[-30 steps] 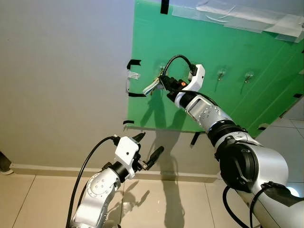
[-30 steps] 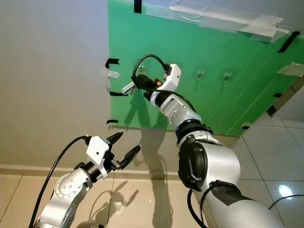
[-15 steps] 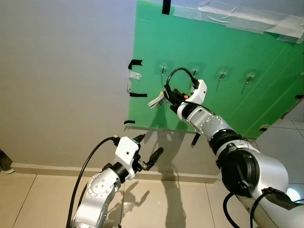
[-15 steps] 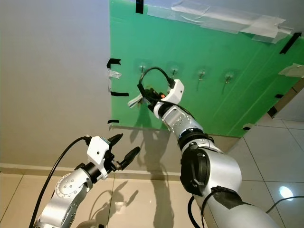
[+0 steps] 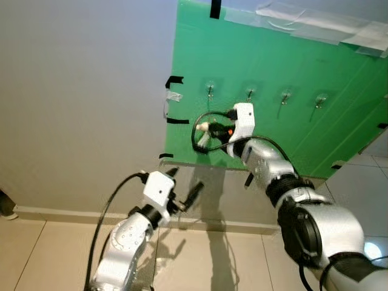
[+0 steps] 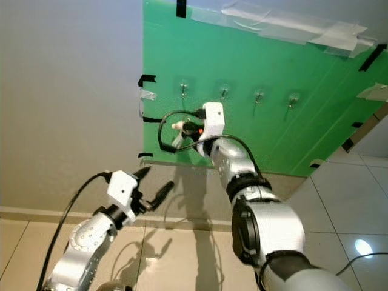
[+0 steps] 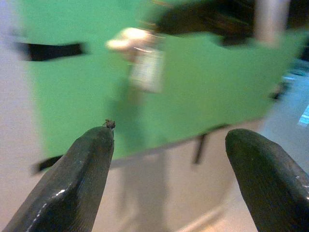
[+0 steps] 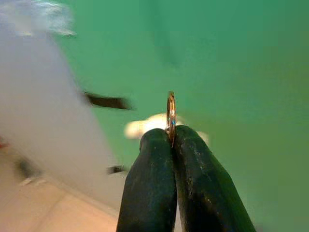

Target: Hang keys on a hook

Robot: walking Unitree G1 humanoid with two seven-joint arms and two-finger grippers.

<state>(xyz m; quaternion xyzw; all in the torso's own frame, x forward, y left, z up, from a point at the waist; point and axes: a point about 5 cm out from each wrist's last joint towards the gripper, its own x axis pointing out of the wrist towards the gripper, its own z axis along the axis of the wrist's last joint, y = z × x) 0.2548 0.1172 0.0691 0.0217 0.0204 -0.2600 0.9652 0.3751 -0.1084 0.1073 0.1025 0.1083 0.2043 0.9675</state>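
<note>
— Hung yet?
— Not yet. Green board (image 5: 285, 66) taped to the wall, four hooks (image 5: 210, 89) in a row across its upper middle, all bare.
— And the keys?
— Below the leftmost hook, near the board's left edge: right gripper (image 5: 208, 128) clenched on the key ring (image 8: 170, 116), keys (image 6: 177, 140) dangling beneath.
— Left gripper (image 5: 183, 187)?
— Idle under the board's lower edge, fingers (image 7: 82, 169) spread. Lifting and hooking remain.
</note>
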